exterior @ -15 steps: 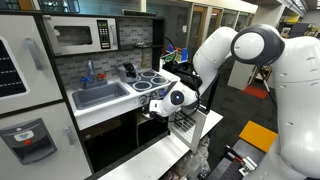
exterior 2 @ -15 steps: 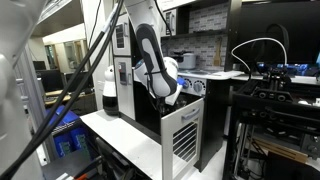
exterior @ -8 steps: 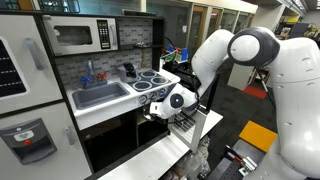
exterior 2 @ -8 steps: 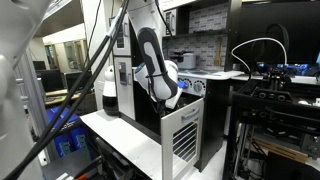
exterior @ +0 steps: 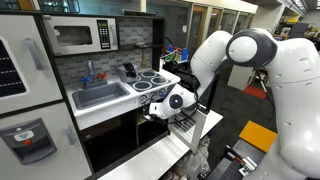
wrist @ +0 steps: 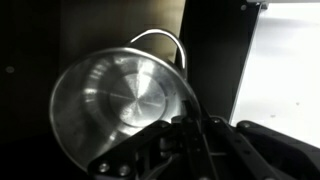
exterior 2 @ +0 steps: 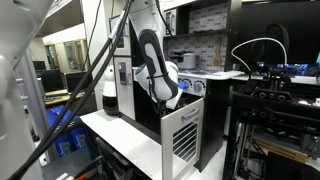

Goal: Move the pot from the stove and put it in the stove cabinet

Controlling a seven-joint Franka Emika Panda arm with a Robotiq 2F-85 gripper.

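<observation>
Pot (wrist: pixel 115 100) is off the stove (exterior: pixel 152 76), pinched at its rim by the gripper (wrist: pixel 186 124), down in the dark stove cabinet (wrist: pixel 30 60) with the door (exterior 2: pixel 184 140) open. I reckon only setting it down and letting go is left.

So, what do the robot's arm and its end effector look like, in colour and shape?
The arm is built of thick, rounded links in glossy white, with dark parts at the joints. The end effector is black, with slim jointed fingers made of linked bars. No markings are readable on either.
</observation>
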